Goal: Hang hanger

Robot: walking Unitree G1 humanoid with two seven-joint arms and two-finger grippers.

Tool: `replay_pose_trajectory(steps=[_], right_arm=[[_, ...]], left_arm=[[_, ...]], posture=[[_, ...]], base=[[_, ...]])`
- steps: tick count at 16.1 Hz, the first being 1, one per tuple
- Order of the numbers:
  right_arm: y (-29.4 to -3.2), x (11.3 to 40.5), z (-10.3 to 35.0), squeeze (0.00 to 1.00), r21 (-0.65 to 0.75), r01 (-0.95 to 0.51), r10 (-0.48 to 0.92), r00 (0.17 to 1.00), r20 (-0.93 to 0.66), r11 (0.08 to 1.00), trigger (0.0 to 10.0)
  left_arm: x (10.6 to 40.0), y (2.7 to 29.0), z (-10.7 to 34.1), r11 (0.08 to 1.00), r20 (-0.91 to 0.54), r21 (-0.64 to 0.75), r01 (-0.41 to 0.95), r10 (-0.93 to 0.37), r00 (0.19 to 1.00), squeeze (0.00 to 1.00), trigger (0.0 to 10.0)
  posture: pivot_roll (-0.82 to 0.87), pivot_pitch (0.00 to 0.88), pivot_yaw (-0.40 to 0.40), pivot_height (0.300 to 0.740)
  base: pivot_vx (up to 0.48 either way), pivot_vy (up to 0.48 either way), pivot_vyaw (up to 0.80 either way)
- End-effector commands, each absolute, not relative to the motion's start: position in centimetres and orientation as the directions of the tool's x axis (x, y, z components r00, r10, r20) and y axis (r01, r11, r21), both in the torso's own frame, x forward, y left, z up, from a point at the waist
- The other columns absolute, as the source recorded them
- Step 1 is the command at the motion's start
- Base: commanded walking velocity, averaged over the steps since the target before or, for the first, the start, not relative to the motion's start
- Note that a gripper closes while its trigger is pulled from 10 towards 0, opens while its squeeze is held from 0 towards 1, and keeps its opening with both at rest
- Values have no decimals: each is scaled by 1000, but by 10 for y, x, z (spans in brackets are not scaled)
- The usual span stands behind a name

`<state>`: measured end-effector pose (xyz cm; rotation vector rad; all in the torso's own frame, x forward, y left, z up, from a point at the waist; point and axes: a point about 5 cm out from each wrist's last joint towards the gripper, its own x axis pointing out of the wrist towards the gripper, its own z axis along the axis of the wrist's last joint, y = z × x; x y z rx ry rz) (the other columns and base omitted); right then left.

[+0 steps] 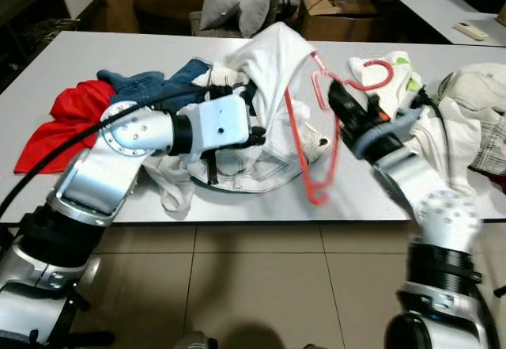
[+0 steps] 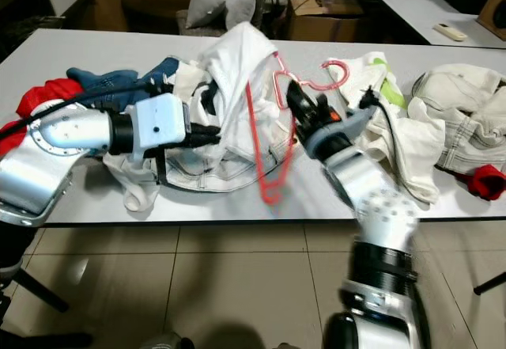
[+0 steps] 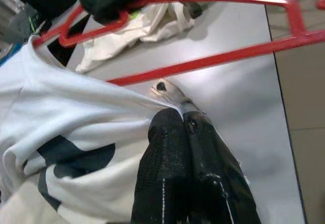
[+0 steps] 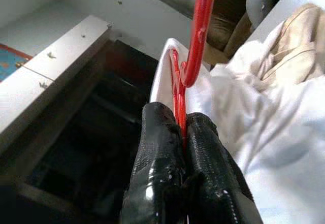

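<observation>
A red plastic hanger [image 1: 318,197] hangs tilted above the white table [image 1: 95,48], its top partly inside a white T-shirt [image 1: 273,56]. My right gripper [image 1: 336,92] is shut on the hanger's neck just below the hook; the right wrist view shows the red hanger [image 4: 200,26] pinched between the fingers [image 4: 157,148]. My left gripper [image 1: 257,135] is shut on the shirt's fabric to the left of the hanger. In the left wrist view the fingers [image 3: 167,148] pinch the white shirt [image 3: 76,117], with the hanger bar [image 3: 203,64] just beyond.
A white garment lies behind my right gripper. Jeans [image 1: 154,84] and a red cloth [image 1: 67,119] lie at the left, and a pale clothes pile [image 1: 482,96] at the right. Beyond the table stand a cardboard box [image 1: 340,17] and a cushioned chair [image 1: 237,1].
</observation>
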<state>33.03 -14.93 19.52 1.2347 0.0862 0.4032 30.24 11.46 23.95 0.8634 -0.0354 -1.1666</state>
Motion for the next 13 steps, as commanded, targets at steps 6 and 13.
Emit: replay_pose_trajectory(steps=[6, 13], right_arm=[[-124, 351, 194, 0, 975, -209, 220, 957, 187, 82, 10000], [-105, 364, 197, 0, 961, -228, 238, 953, 187, 157, 10000]], left_arm=[[291, 108, 226, 67, -442, 533, 844, -828, 345, 0, 0], [262, 95, 232, -22, -393, 309, 951, -913, 107, 0, 0]], posture=[[-14, 0, -3, 740], [-2, 0, -17, 740]], base=[[0, 0, 0], [0, 0, 0]])
